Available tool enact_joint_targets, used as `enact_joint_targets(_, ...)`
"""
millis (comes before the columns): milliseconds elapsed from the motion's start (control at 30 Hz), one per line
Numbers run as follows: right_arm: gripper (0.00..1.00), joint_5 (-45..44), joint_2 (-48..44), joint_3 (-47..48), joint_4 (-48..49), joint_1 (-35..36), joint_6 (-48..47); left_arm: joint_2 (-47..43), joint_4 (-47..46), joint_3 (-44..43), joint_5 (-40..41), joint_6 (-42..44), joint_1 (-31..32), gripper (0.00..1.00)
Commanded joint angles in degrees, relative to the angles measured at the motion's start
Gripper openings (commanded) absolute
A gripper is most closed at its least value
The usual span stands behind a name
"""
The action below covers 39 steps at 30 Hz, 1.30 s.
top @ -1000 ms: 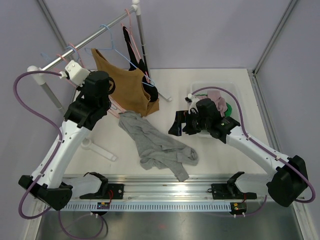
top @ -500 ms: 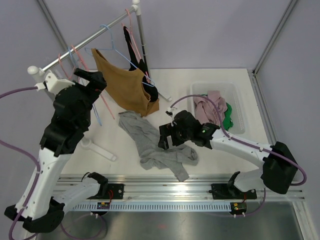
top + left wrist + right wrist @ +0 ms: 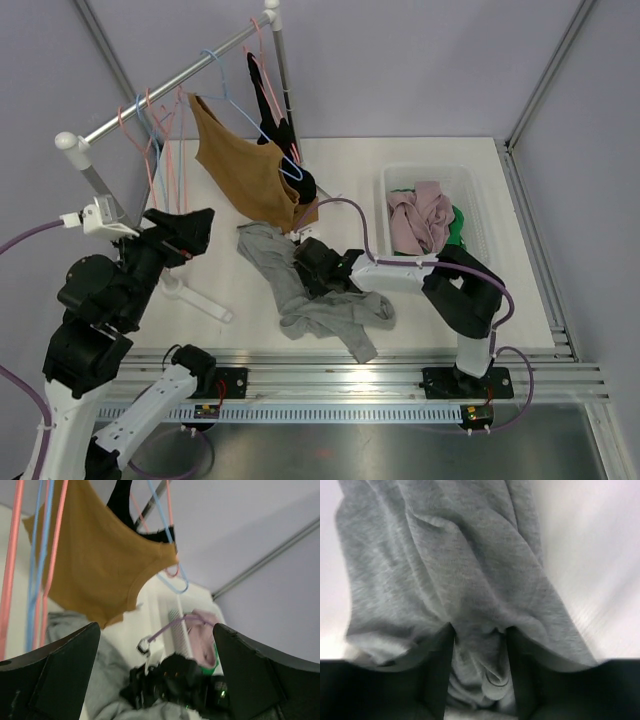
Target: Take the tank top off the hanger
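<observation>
A grey tank top (image 3: 300, 290) lies crumpled on the table, off any hanger. My right gripper (image 3: 308, 265) is pressed down into it. In the right wrist view its fingers (image 3: 437, 675) are around a bunched fold of the grey cloth (image 3: 445, 570), so the right gripper (image 3: 480, 675) is closing on it. A brown tank top (image 3: 245, 170) still hangs on a blue hanger (image 3: 290, 168) on the rail (image 3: 170, 85). Empty pink hangers (image 3: 152, 140) dangle at the rail's left. My left gripper (image 3: 185, 235) is open and empty, held away from the rail. In the left wrist view the left gripper (image 3: 157, 675) faces the brown top (image 3: 95, 565).
A black garment (image 3: 275, 120) hangs behind the brown one. A white bin (image 3: 470, 180) at the right holds pink and green clothes. The rack's white foot (image 3: 200, 298) lies on the table beside the left arm.
The left gripper opened, let go of the pink hanger and drew back toward the near left. The right arm swept left from the bin onto the grey tank top and began closing on it.
</observation>
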State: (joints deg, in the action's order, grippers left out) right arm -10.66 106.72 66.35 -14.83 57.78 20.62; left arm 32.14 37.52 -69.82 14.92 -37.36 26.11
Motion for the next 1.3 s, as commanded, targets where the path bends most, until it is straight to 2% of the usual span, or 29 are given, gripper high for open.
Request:
enact_joint_targets(0, 0.35, -6.6, 2.4, 2.9, 0.8, 2.0, -1.4, -6.3, 5.2, 3.7, -3.3, 6.5, -0.2, 0.99)
enact_joint_targets(33, 0.28, -6.0, 2.2, 2.0, 1.3, 2.1, -1.7, -8.0, 6.0, 4.5, -2.6, 7.7, -0.2, 0.99)
enact_joint_targets(100, 0.05, -5.1, 0.1, 0.8, 3.0, 2.2, -1.7, -11.6, 7.2, 6.4, -0.6, 11.0, -0.2, 0.99)
enact_joint_targets(133, 0.00, -5.2, -1.0, -0.2, 3.1, 2.1, -1.4, -13.0, 7.6, 7.0, -0.2, 12.1, -0.2, 0.99)
enact_joint_targets(267, 0.00, -5.7, -9.5, -2.0, 2.7, 2.2, -1.1, -21.0, 3.9, 12.9, -2.2, 19.0, -0.2, 0.99)
enact_joint_targets(400, 0.00, -8.3, -22.3, -1.6, -0.2, 2.2, -1.0, -28.8, -1.4, 21.5, -6.9, 20.4, -0.2, 0.99)
enact_joint_targets(533, 0.00, -14.2, -30.6, 4.6, -7.0, 2.2, -3.1, -33.5, -3.4, 23.6, -7.2, 20.1, -0.2, 0.99)
enact_joint_targets(667, 0.00, -22.6, -36.3, 13.2, -16.2, 2.2, -5.9, -33.2, -2.4, 23.3, -4.8, 19.9, -0.2, 0.99)
enact_joint_targets(800, 0.00, -28.5, -36.7, 27.3, -23.0, -1.0, -10.4, -32.8, -1.5, 23.2, -4.8, 19.8, -0.2, 0.99)
enact_joint_targets(933, 0.00, -25.5, -34.2, 42.8, -31.2, -8.5, -13.3, -32.8, -0.7, 23.2, -3.5, 19.8, -0.2, 0.99)
enact_joint_targets(1000, 0.00, -29.2, -30.4, 52.0, -33.9, -11.1, -16.6, -32.8, -0.4, 23.1, -3.2, 19.5, -0.2, 0.99)
enact_joint_targets(1100, 0.00, -31.4, -25.6, 59.7, -39.3, -15.8, -18.8, -33.4, 0.0, 23.1, -2.6, 19.3, -0.2, 0.99)
enact_joint_targets(1167, 0.00, -31.6, -25.3, 59.3, -39.8, -18.5, -18.7, -33.7, 0.0, 23.1, -1.3, 19.1, -0.3, 0.99)
enact_joint_targets(1233, 0.00, -30.0, -26.1, 54.5, -39.0, -20.9, -17.1, -34.2, 0.1, 23.2, -0.1, 18.9, -0.3, 0.99)
enact_joint_targets(1267, 0.00, -29.1, -27.3, 52.2, -37.7, -24.3, -16.4, -34.4, 0.1, 23.2, 0.2, 18.7, -0.3, 0.99)
